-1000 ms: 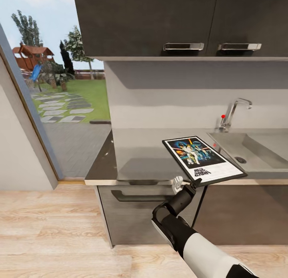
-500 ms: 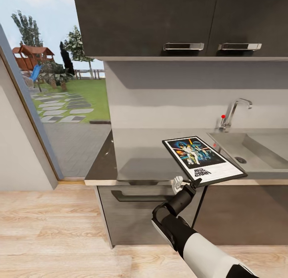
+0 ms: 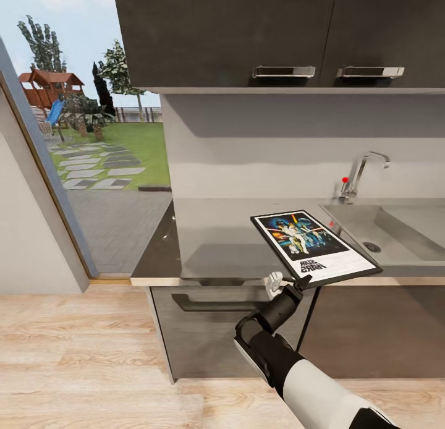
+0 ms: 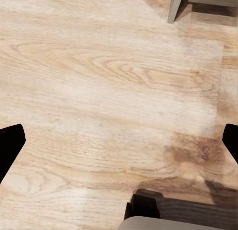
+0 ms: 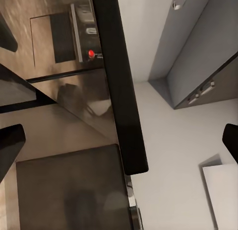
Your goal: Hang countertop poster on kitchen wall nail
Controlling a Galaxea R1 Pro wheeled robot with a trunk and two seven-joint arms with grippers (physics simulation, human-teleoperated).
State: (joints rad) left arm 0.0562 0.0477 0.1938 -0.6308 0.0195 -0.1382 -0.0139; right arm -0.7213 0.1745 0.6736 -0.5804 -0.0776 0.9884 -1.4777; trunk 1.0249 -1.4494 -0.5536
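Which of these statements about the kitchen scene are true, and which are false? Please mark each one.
1. The poster lies flat inside the sink basin. False: it is lifted and tilted beside the sink.
2. The right gripper is at the poster's near corner. True.
3. The tap stands behind the sink. True.
4. The left wrist view shows the countertop. False: it shows the wooden floor.
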